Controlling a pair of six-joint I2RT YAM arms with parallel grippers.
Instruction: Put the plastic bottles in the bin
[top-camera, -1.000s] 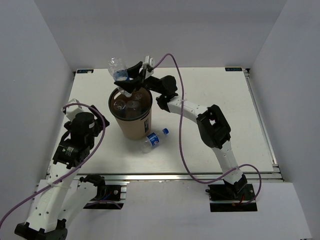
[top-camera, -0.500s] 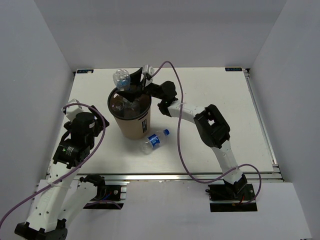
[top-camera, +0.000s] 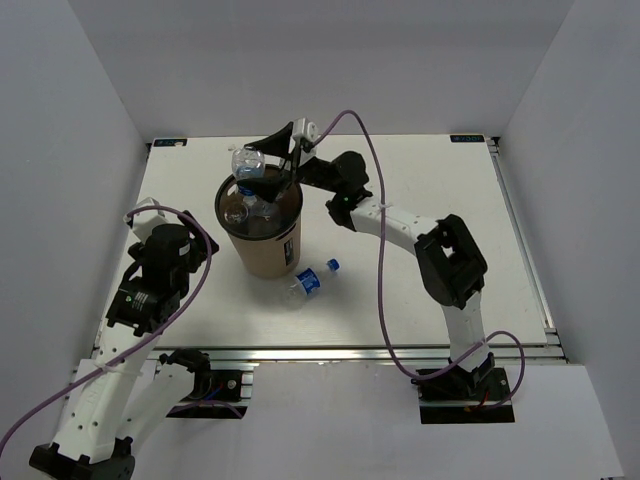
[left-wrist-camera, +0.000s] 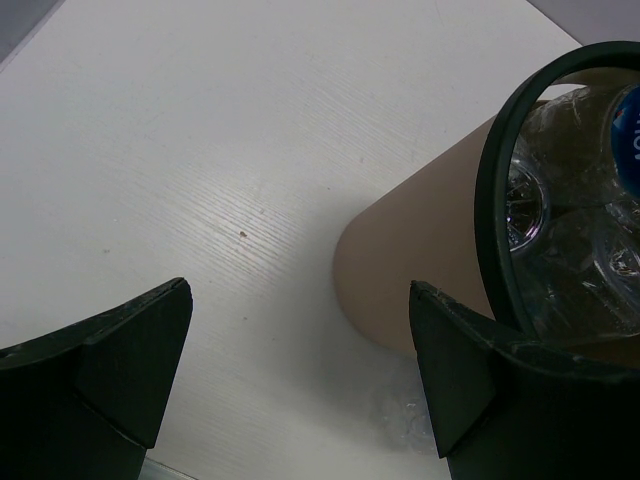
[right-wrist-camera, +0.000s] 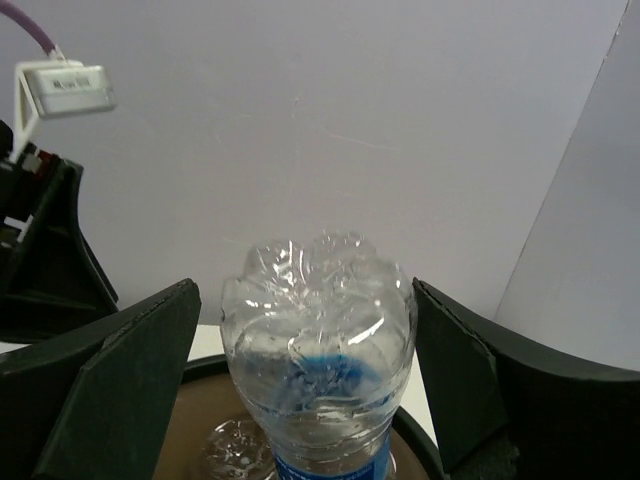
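The bin (top-camera: 266, 252) is a tall brown cylinder with a dark rim, standing left of the table's middle. Several clear plastic bottles (left-wrist-camera: 580, 230) lie inside it. One more bottle (top-camera: 249, 163) stands cap down in the bin, its crinkled base (right-wrist-camera: 318, 300) poking above the rim. My right gripper (top-camera: 266, 160) is open around that base; a gap shows at the left finger (right-wrist-camera: 150, 370). Another bottle (top-camera: 308, 281) with a blue label lies on the table by the bin's foot. My left gripper (left-wrist-camera: 300, 370) is open and empty, left of the bin.
White walls close the table at the left, back and right. The right arm's purple cable (top-camera: 378, 260) loops over the table right of the bin. A metal rail (top-camera: 350, 352) runs along the near edge.
My right gripper has opened and let go of the bottle, which dropped cap first into the bin's mouth. The right arm shifted slightly. The left arm stayed still.
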